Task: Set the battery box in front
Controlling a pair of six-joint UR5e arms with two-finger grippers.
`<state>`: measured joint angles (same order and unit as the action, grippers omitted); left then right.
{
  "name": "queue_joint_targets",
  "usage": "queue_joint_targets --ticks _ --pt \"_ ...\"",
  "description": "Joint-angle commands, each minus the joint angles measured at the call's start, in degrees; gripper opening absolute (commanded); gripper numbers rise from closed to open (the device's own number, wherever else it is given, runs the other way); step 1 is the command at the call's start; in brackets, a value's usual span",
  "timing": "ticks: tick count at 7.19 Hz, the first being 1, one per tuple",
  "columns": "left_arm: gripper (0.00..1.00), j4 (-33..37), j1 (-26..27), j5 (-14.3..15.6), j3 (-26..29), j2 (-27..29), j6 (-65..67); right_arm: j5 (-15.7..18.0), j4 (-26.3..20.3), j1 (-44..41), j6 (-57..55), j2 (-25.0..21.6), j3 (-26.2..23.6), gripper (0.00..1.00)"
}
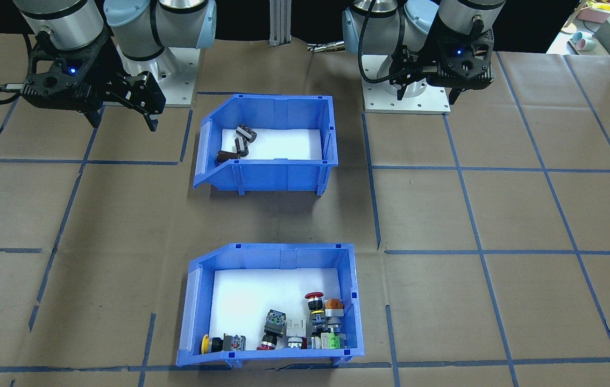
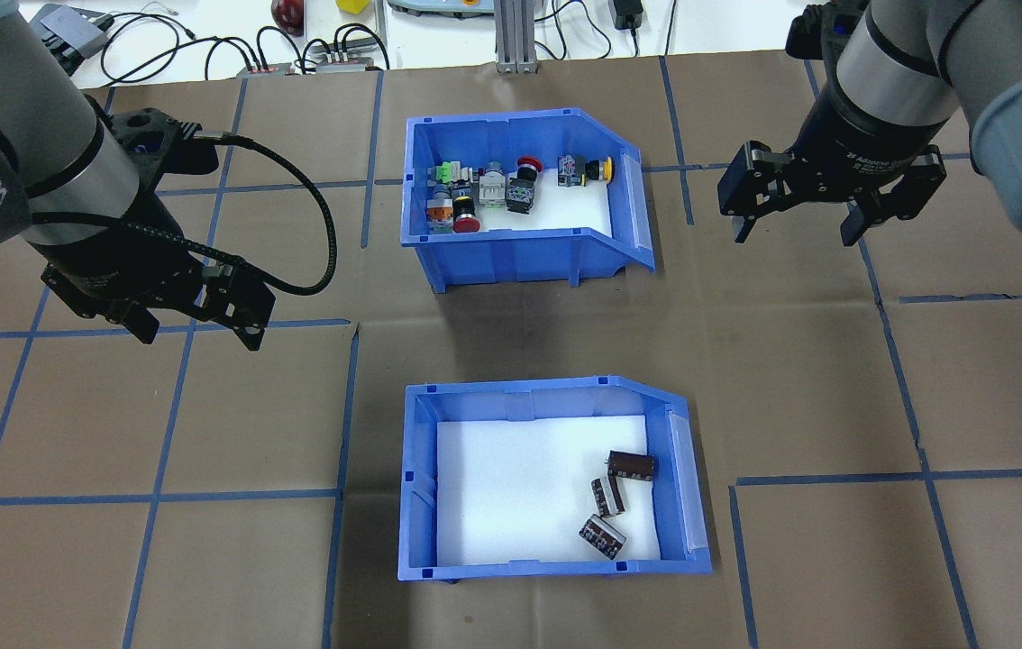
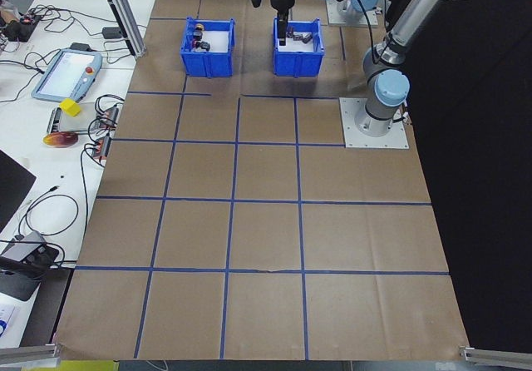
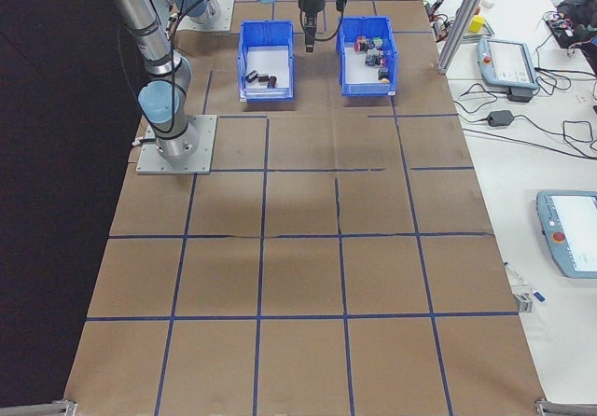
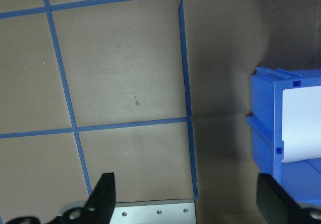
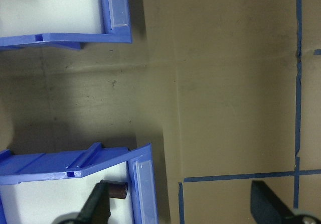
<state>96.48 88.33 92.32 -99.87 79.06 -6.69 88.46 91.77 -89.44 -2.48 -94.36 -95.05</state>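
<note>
A: Where does the battery box sit?

B: On the brown paper table cover, on the robot's side of the table, sloped lip toward the robot's right. It rests flat on the cover. Three dark cells lie loose on its white floor, bunched near the lip end.

A: And the other bin?

B: The switch bin sits farther from the robot, in line with the battery box and well apart from it, a strip of bare cover between them. Its coloured push-button switches crowd along the far wall.

A: Left gripper?

B: Off to the left of both bins, above the cover. Fingers spread, nothing between them. Its wrist view shows only a corner of a blue bin at the right edge.

A: Right gripper?

B: To the right of the switch bin, above the cover. Fingers also wide apart, empty. Its wrist view shows both bins' lip ends and one cell in the battery box.

A: Contact with either bin?

B: None visible. Blue tape lines grid the cover.
</note>
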Motion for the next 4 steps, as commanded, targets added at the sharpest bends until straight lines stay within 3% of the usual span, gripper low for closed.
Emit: queue_joint_targets --ticks 1,2,4 --pt "0.99 -0.24 -0.26 -0.56 -0.50 0.74 8.54 -0.05 0.95 -0.03 5.62 0.23 -0.05 1.00" --pt "0.99 -0.15 -0.26 -0.48 -0.94 1.00 19.67 -0.05 1.65 -0.12 6.34 1.71 0.12 1.00" --pt "0.99 -0.15 -0.26 -0.65 -1.03 0.13 28.80 -0.22 2.10 -0.30 13.93 4.53 1.61 1.00"
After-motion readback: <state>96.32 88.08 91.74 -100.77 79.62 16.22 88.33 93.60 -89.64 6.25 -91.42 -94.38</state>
